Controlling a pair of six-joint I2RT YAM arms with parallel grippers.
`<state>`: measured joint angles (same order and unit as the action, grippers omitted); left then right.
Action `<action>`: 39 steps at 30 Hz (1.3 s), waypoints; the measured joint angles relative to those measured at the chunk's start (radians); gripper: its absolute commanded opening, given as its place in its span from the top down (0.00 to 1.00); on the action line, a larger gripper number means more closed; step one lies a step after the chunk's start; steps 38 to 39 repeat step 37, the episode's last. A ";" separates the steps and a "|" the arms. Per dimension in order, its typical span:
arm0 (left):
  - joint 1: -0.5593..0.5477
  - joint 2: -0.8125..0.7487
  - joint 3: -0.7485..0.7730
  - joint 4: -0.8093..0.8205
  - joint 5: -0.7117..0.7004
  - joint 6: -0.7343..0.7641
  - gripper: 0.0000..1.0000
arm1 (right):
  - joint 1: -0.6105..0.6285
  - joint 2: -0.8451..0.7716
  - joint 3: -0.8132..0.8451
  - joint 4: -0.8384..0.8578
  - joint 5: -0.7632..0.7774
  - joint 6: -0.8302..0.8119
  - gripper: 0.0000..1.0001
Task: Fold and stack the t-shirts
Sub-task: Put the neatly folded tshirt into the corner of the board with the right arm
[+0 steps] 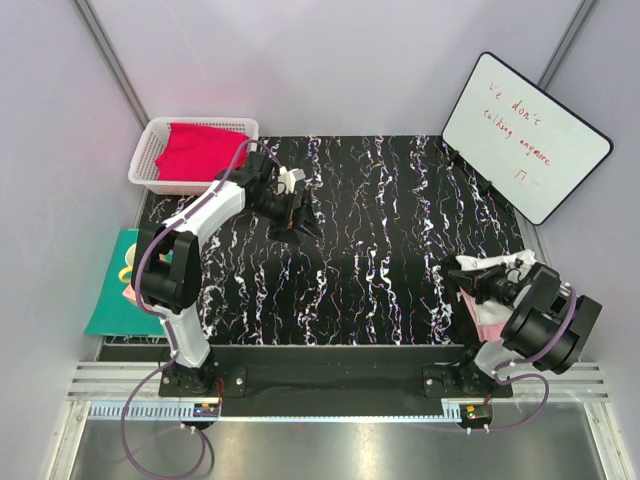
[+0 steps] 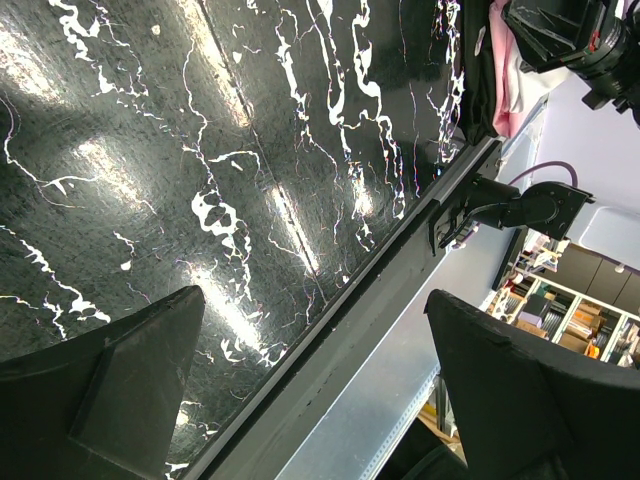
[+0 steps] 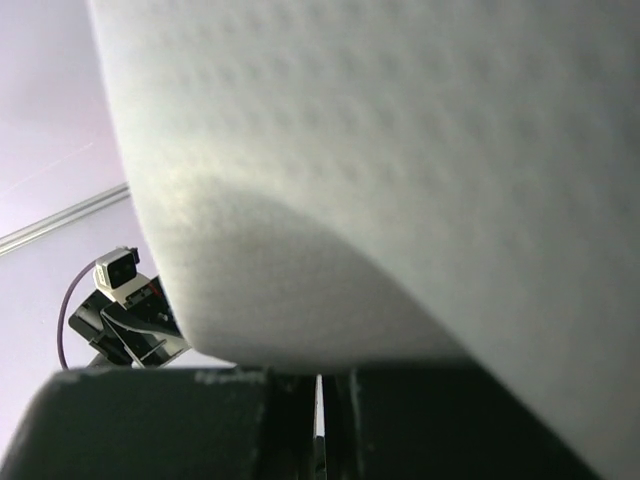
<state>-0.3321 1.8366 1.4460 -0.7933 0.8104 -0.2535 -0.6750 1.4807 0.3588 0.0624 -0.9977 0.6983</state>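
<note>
1. Whiteboard [image 1: 525, 135] at 2 o'clock in the top view, leaning on the back wall. Red handwriting on it: "don't" and "anymore" are readable, the other words are too scrawled to tell.
2. Left arm rises from its base at 7 o'clock and reaches toward 11 o'clock. The white forearm is stretched out and the wrist is bent in toward the middle.
3. Left gripper [image 1: 295, 228] hangs over the black marbled table [image 1: 380, 230], claw spread wide, nothing in it. The wrist view shows both fingers [image 2: 130, 390] far apart with bare tabletop [image 2: 150, 150] between them.
4. Right arm is folded tight over its base at 5 o'clock, with the wrist tucked back by the near right table edge.
5. Right gripper [image 1: 468, 285] sits at 4 o'clock, claw pressed together. In its wrist view the fingertips [image 3: 318, 420] meet with only a thin slit. Cannot tell if any cloth is pinched.
6. White t-shirt [image 1: 495, 265] is bunched under the right gripper at 4 o'clock and fills most of the right wrist view [image 3: 400, 150].
7. Pink t-shirt [image 1: 488, 325] lies just below the white one, by the right arm's base. It also shows in the left wrist view [image 2: 505, 70].
8. Red t-shirt [image 1: 200, 150] lies in the white basket [image 1: 150, 150] at 10 o'clock, just beyond the left arm.
9. Teal mat [image 1: 105, 300] at 8 o'clock, over the left table edge.
</note>
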 measured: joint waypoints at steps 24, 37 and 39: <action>0.000 -0.088 0.000 -0.101 -0.347 0.048 0.01 | 0.592 0.105 1.098 -0.906 0.765 -0.253 0.00; 0.044 -0.087 -0.006 -0.131 -0.449 0.060 0.01 | 0.838 0.484 1.311 -0.958 1.062 -0.382 0.00; 0.044 -0.087 -0.006 -0.131 -0.449 0.060 0.01 | 0.838 0.484 1.311 -0.958 1.062 -0.382 0.00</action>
